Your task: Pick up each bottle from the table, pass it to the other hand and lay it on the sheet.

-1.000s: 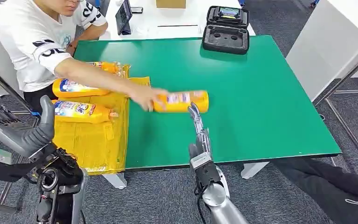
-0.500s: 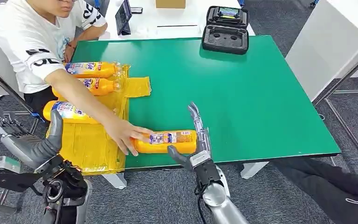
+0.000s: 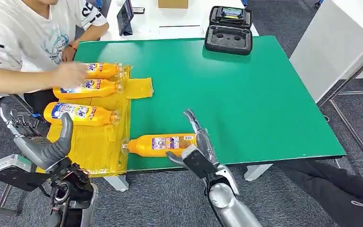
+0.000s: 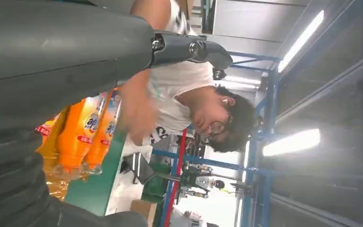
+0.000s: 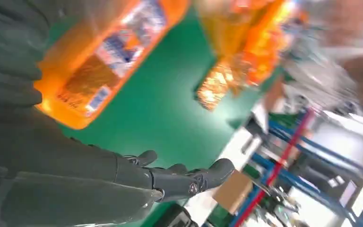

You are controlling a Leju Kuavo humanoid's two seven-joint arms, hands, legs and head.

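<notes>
While a person's hand (image 3: pixel 71 74) reached over the far bottles, the right hand (image 3: pixel 194 150) sat at the base of the near bottle (image 3: pixel 159 144), fingers spread around its end and not closed on it. That bottle lay on its side near the front edge of the green table (image 3: pixel 264 94), its cap just beside the yellow sheet (image 3: pixel 94 146). Three more bottles (image 3: pixel 80 113) lay on the sheet. The left hand (image 3: pixel 38 139) hung open off the table's left corner, holding nothing.
</notes>
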